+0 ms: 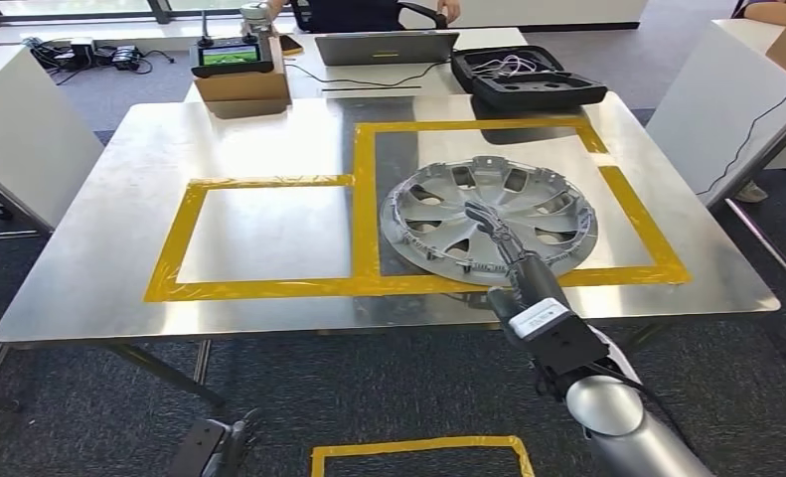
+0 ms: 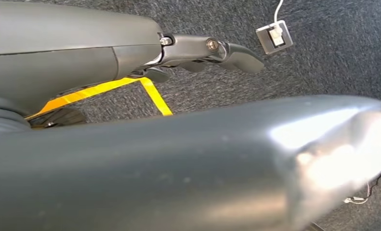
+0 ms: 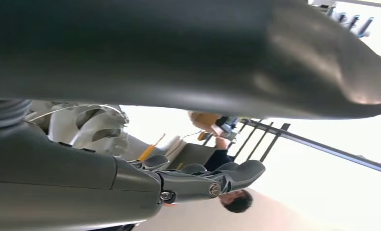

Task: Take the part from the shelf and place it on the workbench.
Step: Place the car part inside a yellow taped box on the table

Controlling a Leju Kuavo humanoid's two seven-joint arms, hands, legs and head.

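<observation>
The part is a silver hubcap (image 1: 528, 199). It lies on the metal workbench (image 1: 269, 139) inside the right-hand yellow tape frame, its near rim over the tape line. My right hand (image 1: 493, 234) reaches over that near rim, its fingers stretched out flat above the spokes. In the right wrist view the fingers (image 3: 203, 178) are straight and apart from the thumb, with the hubcap (image 3: 87, 127) behind them. My left hand (image 1: 220, 445) hangs low beside the bench over the carpet, and its fingers (image 2: 207, 50) hold nothing.
A smaller yellow tape frame (image 1: 175, 243) marks the bench's left half. Behind the bench stand a cardboard box with a controller (image 1: 239, 70), a laptop (image 1: 384, 47) and an open black case (image 1: 528, 75); a person (image 1: 369, 10) sits there. White tables flank both sides. Yellow tape (image 1: 418, 447) marks the floor.
</observation>
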